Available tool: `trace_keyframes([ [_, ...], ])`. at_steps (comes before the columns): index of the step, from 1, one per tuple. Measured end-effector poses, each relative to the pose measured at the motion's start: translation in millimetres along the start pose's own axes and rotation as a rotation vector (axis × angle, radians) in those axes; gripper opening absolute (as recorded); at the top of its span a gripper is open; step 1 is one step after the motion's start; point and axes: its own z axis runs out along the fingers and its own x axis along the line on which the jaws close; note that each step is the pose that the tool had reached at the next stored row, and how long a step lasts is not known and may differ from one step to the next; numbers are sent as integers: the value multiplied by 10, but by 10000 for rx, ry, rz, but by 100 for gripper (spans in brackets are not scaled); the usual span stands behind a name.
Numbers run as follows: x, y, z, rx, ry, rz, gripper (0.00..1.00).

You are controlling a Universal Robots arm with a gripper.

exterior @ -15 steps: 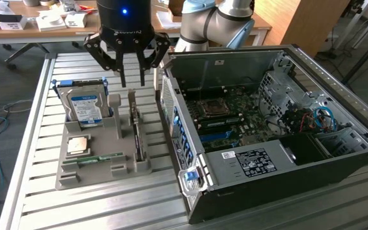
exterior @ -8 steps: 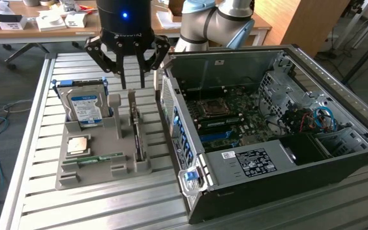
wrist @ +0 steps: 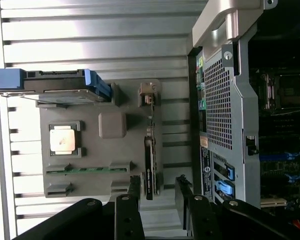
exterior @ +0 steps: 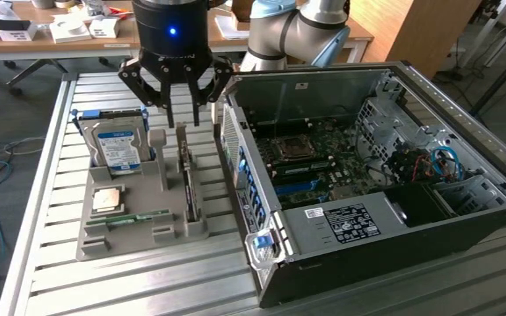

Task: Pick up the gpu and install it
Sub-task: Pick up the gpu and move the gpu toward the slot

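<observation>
The gpu (exterior: 185, 174) stands edge-on in a slot of the grey holder tray (exterior: 95, 245), a thin dark card with a tan-brown face, beside the open computer case (exterior: 367, 178). My gripper (exterior: 184, 121) hangs well above the card, open, its fingers either side of the card's line without touching it. In the wrist view the gpu (wrist: 150, 150) runs as a dark strip from the gripper (wrist: 158, 186) toward a metal bracket at its far end, and nothing sits between the fingers.
On the tray (wrist: 90, 150) are a silver hard drive (exterior: 118, 148) with a blue-white label, a square CPU (exterior: 108, 197) and a green memory stick (exterior: 130, 216). The case's rear panel (wrist: 220, 100) stands close to the gpu. The table (exterior: 147, 283) is slatted aluminium.
</observation>
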Motion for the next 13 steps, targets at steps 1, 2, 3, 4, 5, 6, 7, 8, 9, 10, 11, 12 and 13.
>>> trace_keyframes([
  [1,0,-1,13,0,0,-1,42],
  [2,1,-1,28,-1,-1,0,42],
  [3,1,-2,42,-1,0,0,42],
  [4,1,-3,56,0,0,0,42],
  [5,2,-3,69,0,1,0,42],
  [6,2,-4,81,0,0,-1,42],
  [7,2,-4,93,0,0,0,42],
  [8,2,-5,103,0,1,-1,42],
  [9,3,-5,112,0,0,0,42],
  [10,3,-5,116,0,1,-1,42],
  [11,3,-5,116,2,2,0,42],
  [12,3,-5,116,2,2,0,42],
  [13,3,-5,118,0,0,0,42],
])
